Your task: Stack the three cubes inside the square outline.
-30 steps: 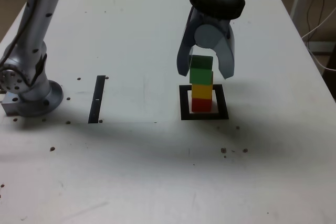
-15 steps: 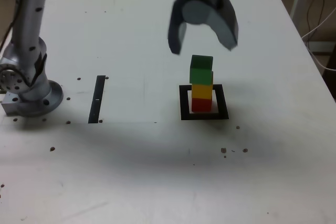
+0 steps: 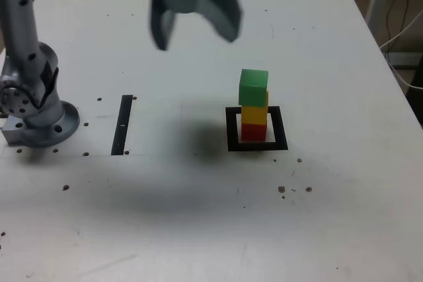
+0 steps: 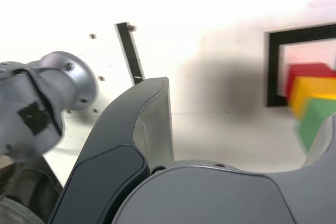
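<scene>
My gripper (image 3: pixel 197 31) hangs released at the upper middle of the exterior view, a little toward that view's left, jaws spread wide and nothing between them; its outline is blurred. Below it and toward the exterior view's right, I have the three cubes in one upright stack: the red cube (image 3: pixel 254 133) at the bottom, the yellow cube (image 3: pixel 254 115) on it, and the green cube (image 3: pixel 254 88) on top. The red one sits within the square outline (image 3: pixel 280 128), right of centre in the exterior view, with pale surface showing beside it. I see the thin black strip (image 3: pixel 122 125) left of centre there, and the arm's grey base (image 3: pixel 43 123) by the left edge, all on the white table (image 3: pixel 165 229).
</scene>
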